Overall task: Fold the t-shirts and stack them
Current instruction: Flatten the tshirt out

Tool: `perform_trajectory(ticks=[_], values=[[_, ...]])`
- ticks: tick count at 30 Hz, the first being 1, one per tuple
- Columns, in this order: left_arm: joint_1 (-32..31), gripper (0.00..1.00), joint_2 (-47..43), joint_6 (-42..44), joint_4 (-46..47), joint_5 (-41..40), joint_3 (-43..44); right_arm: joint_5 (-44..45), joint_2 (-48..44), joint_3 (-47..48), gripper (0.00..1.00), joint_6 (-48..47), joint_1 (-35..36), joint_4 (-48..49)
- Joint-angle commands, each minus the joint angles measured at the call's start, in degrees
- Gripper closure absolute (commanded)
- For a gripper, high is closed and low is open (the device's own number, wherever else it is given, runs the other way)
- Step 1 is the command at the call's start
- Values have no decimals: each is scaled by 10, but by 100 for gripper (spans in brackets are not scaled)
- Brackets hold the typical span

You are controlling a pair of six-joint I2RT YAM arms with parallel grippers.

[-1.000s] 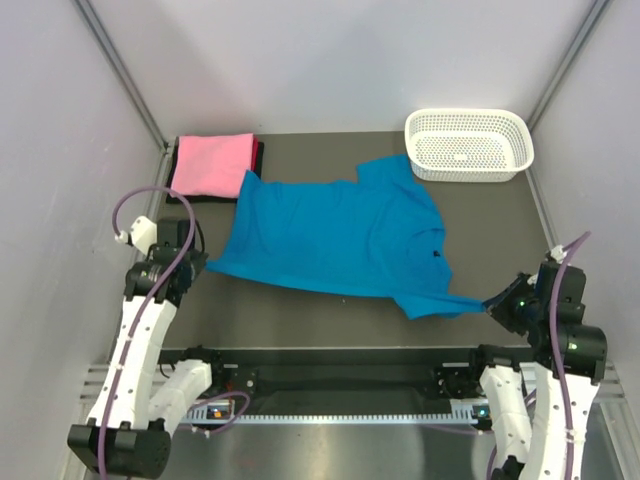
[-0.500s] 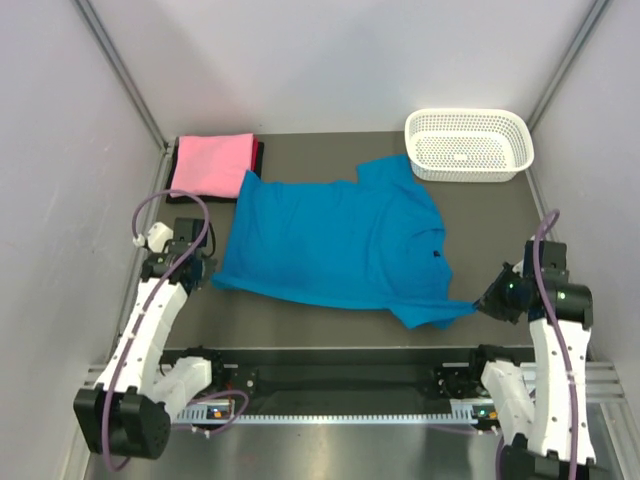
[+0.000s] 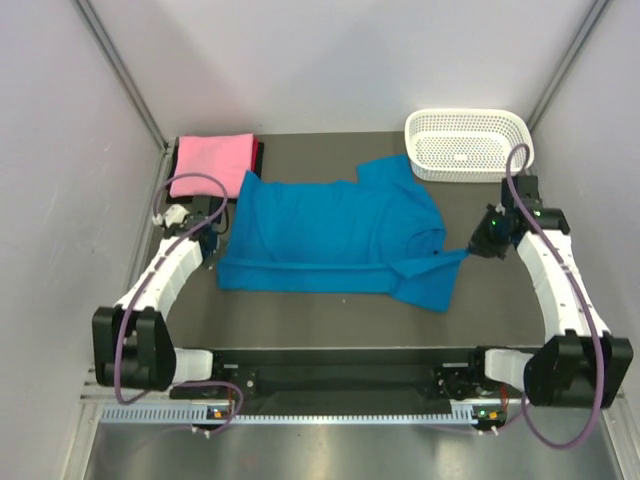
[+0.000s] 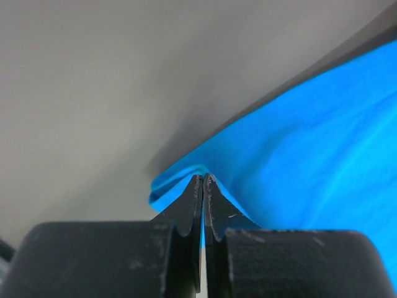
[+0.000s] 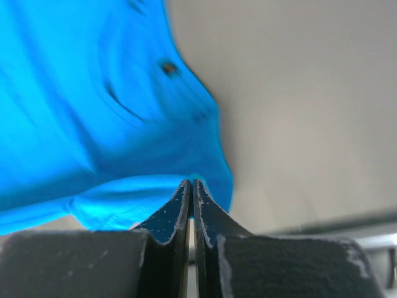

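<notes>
A turquoise-blue t-shirt [image 3: 330, 235] lies spread across the middle of the dark table, its near hem folded back over itself. My left gripper [image 3: 212, 243] is shut on the shirt's left corner [image 4: 180, 180]. At the shirt's right side my right gripper [image 3: 474, 247] is shut on a lifted corner [image 5: 211, 183] of the cloth. A folded pink t-shirt [image 3: 210, 165] rests on a dark maroon-black one [image 3: 259, 155] at the back left.
A white perforated basket [image 3: 468, 143] stands at the back right, just beyond the right arm. Grey walls close in both sides and the back. A metal rail [image 3: 330, 378] runs along the near edge.
Both grippers have carried the shirt's near corners away from the front edge toward the back, folding the near hem over the shirt. The arms now reach far out.
</notes>
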Motion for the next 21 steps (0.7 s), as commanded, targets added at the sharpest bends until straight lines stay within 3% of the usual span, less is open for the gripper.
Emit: perform_trajectory(ticks=[1,8,21], values=[[0,100,36,7,45,-41,63,26,43,49,100,-24,32,96],[0,100,111,16,44,-89,123,64,161,107,100,-84,69,136],[0,100,171,31,78,-34,134,96,218,128,100,-112,72,117]])
